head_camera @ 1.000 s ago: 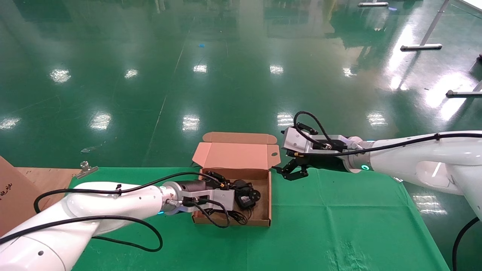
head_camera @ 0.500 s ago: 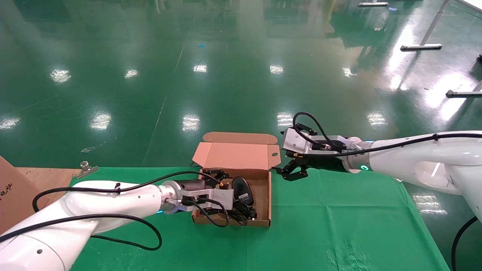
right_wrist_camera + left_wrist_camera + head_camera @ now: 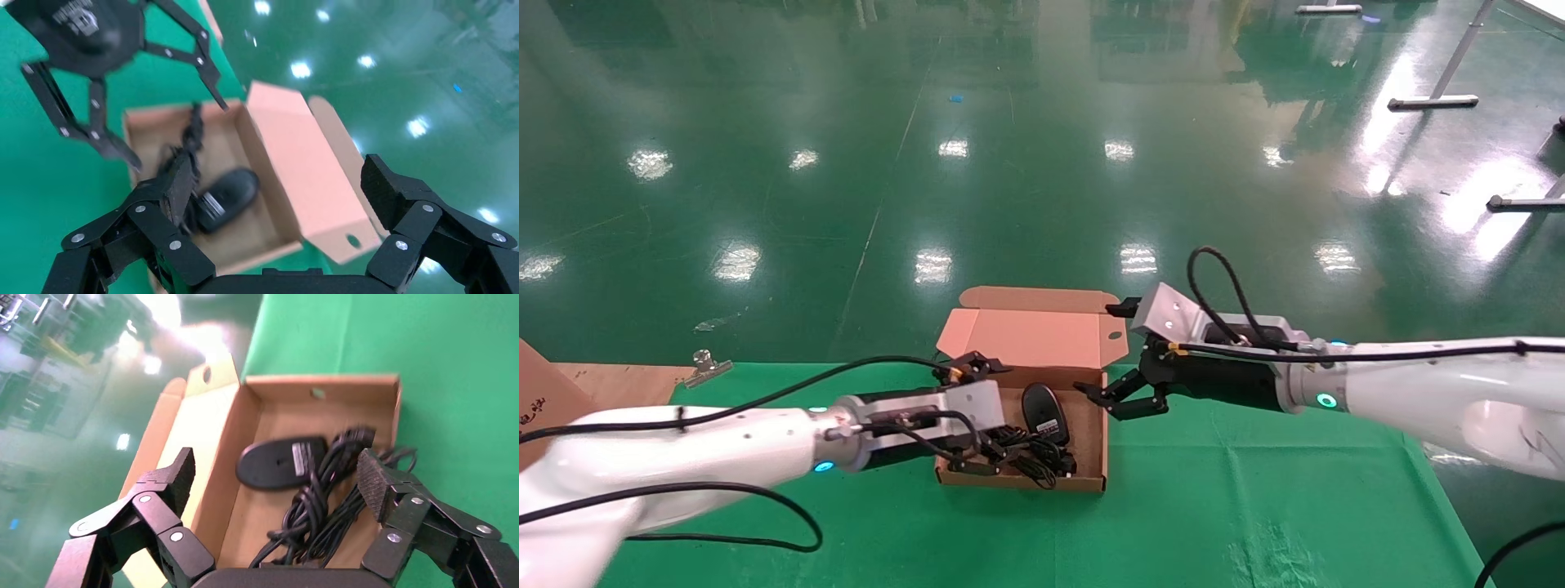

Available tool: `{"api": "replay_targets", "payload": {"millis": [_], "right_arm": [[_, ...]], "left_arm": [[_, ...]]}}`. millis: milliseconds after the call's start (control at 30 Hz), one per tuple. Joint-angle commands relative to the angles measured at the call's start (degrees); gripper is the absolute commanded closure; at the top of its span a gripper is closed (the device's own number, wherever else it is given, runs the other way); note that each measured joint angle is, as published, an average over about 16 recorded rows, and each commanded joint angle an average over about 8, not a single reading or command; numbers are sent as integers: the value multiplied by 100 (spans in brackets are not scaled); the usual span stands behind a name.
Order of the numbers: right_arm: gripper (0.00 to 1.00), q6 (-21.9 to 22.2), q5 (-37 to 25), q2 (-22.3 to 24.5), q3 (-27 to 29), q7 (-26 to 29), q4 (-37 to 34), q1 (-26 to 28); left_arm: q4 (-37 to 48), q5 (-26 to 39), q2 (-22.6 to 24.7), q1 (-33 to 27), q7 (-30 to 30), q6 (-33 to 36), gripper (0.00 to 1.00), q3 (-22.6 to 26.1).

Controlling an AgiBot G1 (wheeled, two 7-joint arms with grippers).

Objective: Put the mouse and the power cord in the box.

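The box [image 3: 1091, 445] stands open on the green cloth, its lid [image 3: 1030, 336] raised at the back. Inside, the black mouse [image 3: 1043, 410] lies underside up with its white label showing, and the coiled black power cord [image 3: 1026, 464] rests in front of it. My left gripper [image 3: 999, 420] hovers open at the box's left side, holding nothing. The left wrist view shows the mouse [image 3: 278, 465] and cord [image 3: 327, 496] below its open gripper [image 3: 276, 475]. My right gripper [image 3: 1101, 351] is open at the box's right rear corner, straddling the lid flap [image 3: 343, 229].
A brown board [image 3: 543, 408] and a metal clip [image 3: 705, 365] sit at the table's far left. The green cloth [image 3: 1254, 490] stretches right of the box, and the table's far edge runs along the box's back, with shiny green floor beyond.
The left gripper let the cord drop into the box and rose. The right gripper moved left toward the box's lid.
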Motion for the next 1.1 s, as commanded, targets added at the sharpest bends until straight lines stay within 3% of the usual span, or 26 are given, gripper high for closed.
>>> {"api": "replay_targets", "payload": {"millis": [33, 1100], "right_arm": [[0, -120, 28, 127, 179, 154, 222, -126], [0, -2001, 468, 2119, 2982, 2565, 3694, -2096]], "left_arm": [[-187, -147, -148, 77, -183, 160, 0, -105], [-3118, -2452, -2464, 1288, -3054, 2668, 0, -1752]]}}
